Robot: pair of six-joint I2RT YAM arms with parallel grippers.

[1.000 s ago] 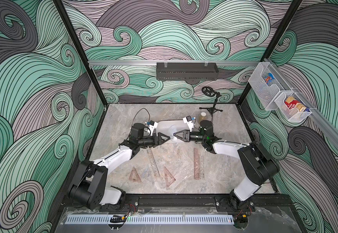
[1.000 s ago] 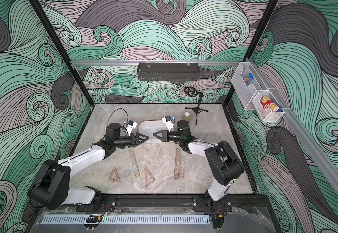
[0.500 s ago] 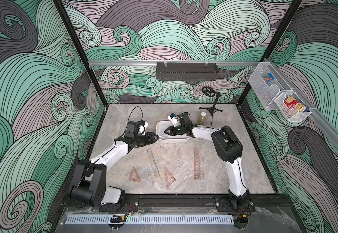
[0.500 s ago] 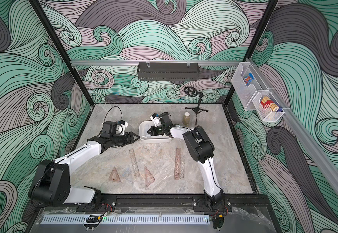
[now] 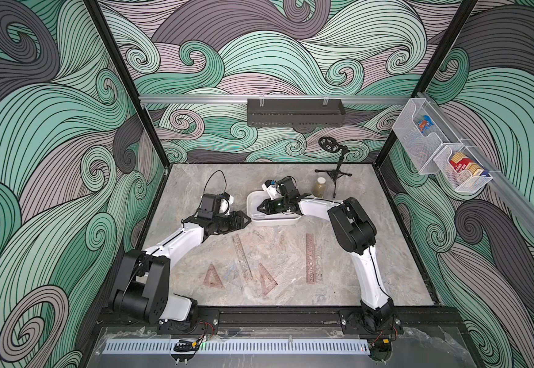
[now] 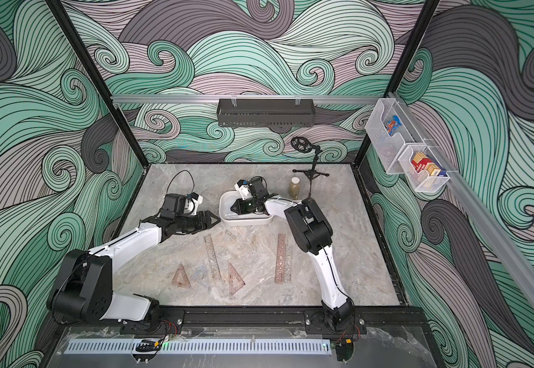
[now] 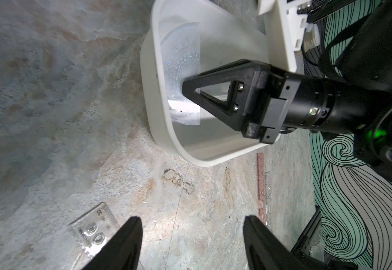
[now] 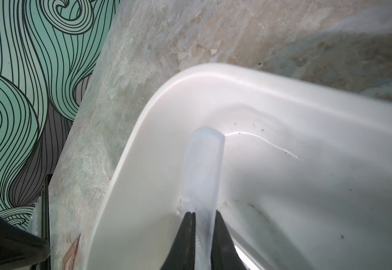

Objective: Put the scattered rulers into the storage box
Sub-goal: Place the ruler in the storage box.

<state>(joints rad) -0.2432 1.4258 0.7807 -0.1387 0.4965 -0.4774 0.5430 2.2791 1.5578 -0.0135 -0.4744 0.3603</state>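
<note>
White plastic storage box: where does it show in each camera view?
Top view: white plastic storage box mid-table, toward the back.
Top view: box likewise.
Left wrist: box straight ahead.
Right wrist: box close up, beneath right pincer.
Shared landmark: right pincer holding clear plastic protractor inside it.

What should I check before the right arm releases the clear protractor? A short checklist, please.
Tips of right gripper inside storage box: ok.
Its jaws around clear protractor: ok.
Protractor lying flat: not ok, stands on edge.
Its lower edge touching box floor: cannot tell.
Open left gripper apart from box: ok.
All rulers stored: not ok, reddish straight ruler lies on table.
</note>
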